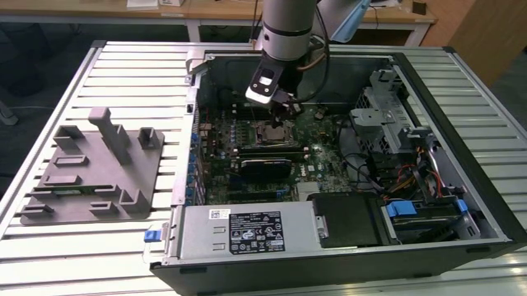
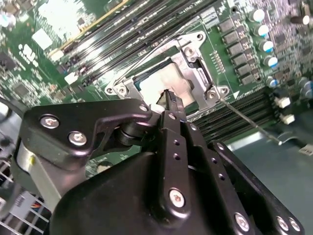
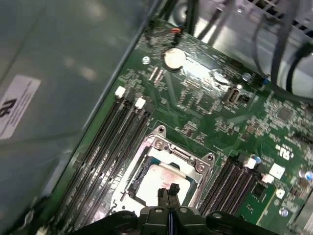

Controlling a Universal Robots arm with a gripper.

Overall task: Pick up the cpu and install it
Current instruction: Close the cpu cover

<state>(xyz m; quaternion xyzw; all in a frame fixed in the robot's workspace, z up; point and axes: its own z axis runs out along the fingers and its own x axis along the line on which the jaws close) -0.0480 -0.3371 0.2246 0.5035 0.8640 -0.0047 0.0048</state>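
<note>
1. one gripper (image 3: 168, 190), its fingers pressed together with nothing between them, hangs with the tips right over the cpu (image 3: 152, 180); whether they touch it i cannot tell.
2. the cpu lies flat, silver top up, inside the socket frame (image 3: 182, 154) on the motherboard (image 3: 210, 112).
3. my worry: if the chip sits skewed, a push from these narrow tips could bend socket pins or scratch its top.
4. a sideways drift could snag the frame or the memory slots (image 3: 116, 144) just beside it.

In socket (image 3: 178, 152) on mobo (image 1: 321, 132), inside case (image 1: 329, 271) on bench (image 1: 123, 68): cpu (image 3: 154, 178), claw (image 3: 168, 192) just over; tray (image 1: 91, 179) at the exterior view's left.
</note>
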